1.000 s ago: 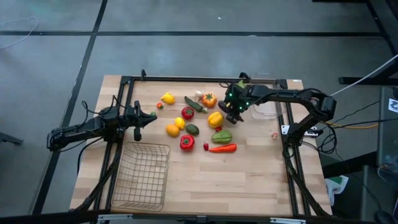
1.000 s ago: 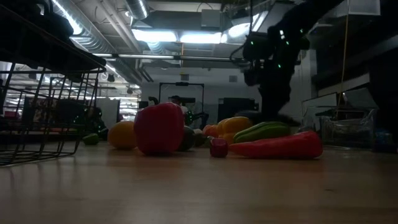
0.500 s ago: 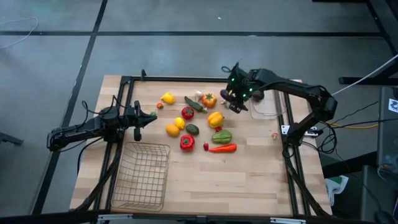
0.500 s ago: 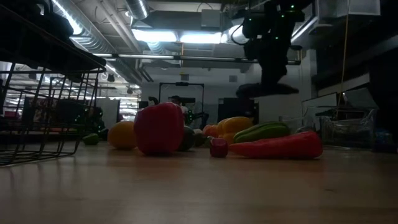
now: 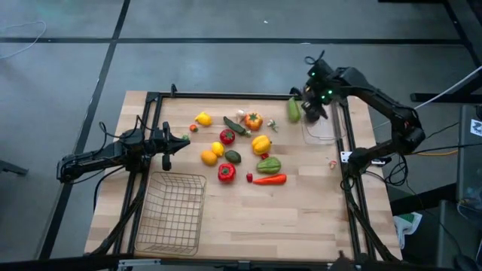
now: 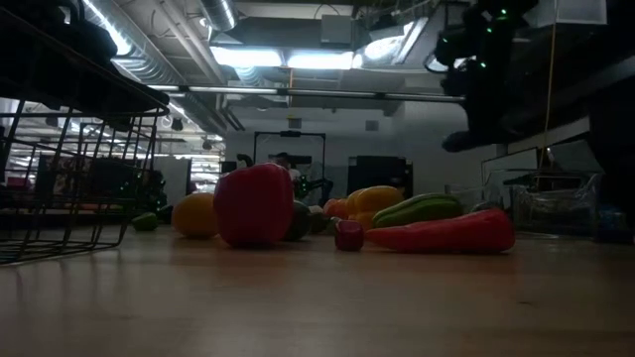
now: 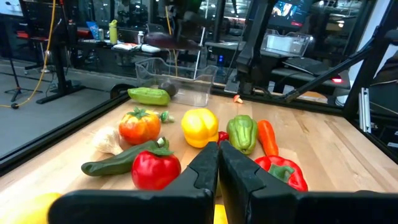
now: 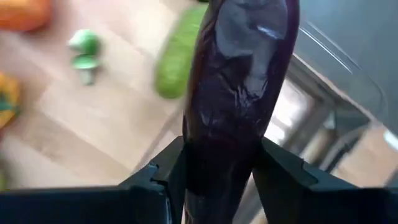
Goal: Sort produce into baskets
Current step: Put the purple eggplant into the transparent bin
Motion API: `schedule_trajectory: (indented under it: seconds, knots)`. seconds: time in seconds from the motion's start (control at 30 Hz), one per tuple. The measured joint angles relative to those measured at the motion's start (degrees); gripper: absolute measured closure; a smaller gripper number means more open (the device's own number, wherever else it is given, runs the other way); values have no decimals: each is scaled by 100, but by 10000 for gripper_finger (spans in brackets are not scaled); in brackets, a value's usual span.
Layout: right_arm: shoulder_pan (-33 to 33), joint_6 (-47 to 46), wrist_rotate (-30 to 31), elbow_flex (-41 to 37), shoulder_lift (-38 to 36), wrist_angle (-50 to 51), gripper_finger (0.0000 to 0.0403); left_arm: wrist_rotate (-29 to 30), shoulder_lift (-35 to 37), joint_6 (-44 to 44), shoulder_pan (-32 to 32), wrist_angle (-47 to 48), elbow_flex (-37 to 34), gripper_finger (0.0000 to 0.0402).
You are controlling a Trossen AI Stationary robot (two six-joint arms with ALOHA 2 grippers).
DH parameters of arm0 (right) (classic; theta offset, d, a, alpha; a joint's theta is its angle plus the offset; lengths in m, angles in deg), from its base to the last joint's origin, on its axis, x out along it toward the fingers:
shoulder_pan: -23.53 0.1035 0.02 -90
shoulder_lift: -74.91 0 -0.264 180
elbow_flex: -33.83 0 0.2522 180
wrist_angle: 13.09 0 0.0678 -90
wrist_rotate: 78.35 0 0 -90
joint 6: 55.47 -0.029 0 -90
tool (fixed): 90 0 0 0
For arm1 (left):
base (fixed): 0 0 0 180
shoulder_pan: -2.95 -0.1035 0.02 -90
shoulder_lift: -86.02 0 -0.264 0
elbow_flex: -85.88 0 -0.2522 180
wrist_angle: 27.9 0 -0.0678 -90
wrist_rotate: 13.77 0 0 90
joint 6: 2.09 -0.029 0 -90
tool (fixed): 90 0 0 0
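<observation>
The right gripper (image 5: pixel 314 105) hangs raised above the far right part of the table, its two dark fingers (image 8: pixel 283 180) clamped on a glossy dark purple eggplant (image 8: pixel 239 81); the eggplant is smooth and elongated, its long axis running straight out ahead between the fingers. Just beside the gripper on the wood lies a matte light green cucumber (image 5: pixel 293 110), a blunt oval whose long axis runs toward the table's far edge; under and just beyond the gripper sits the clear plastic bin (image 5: pixel 325 129), thin-walled and rectangular. Farther from the gripper, toward the table's middle, the loose produce is scattered: a round orange pepper (image 5: pixel 253 120), a lobed yellow pepper (image 5: pixel 260 144), a ridged green pepper (image 5: pixel 269 165), a long red-orange carrot (image 5: pixel 269 179) lying crosswise, a shiny red pepper (image 5: pixel 227 172) and a slim dark green cucumber (image 5: pixel 235 126) lying on a diagonal. The wire-mesh basket (image 5: pixel 173 214), a thin metal grid, stands well apart from the right gripper, at the near left. The left gripper (image 5: pixel 183 141) is held raised over the table's left side with its fingers (image 7: pixel 202 168) pressed together, nothing between them; ahead of it lie a red pepper (image 7: pixel 155 169) and the pile. The table (image 5: pixel 301 218) is pale wood planking.
</observation>
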Motion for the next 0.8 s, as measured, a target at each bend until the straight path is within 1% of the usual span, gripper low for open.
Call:
schedule_trajectory:
  seconds: [0.17, 0.3, 0.47, 0.8]
  knots:
    - [-548, -175, 13, -633, -19, -141, 249, 1, -1, 0, -2, 0, 0, 391]
    - [-749, -118, 27, -1197, -13, -381, 249, 2, 0, 0, -2, 0, 2, 391]
    - [-729, -108, 86, -1468, -7, -734, 249, 2, 0, -2, 0, 0, 1, 391]
    - [-733, -294, 275, -1513, 190, -983, 249, 2, 0, -2, -2, 0, 1, 391]
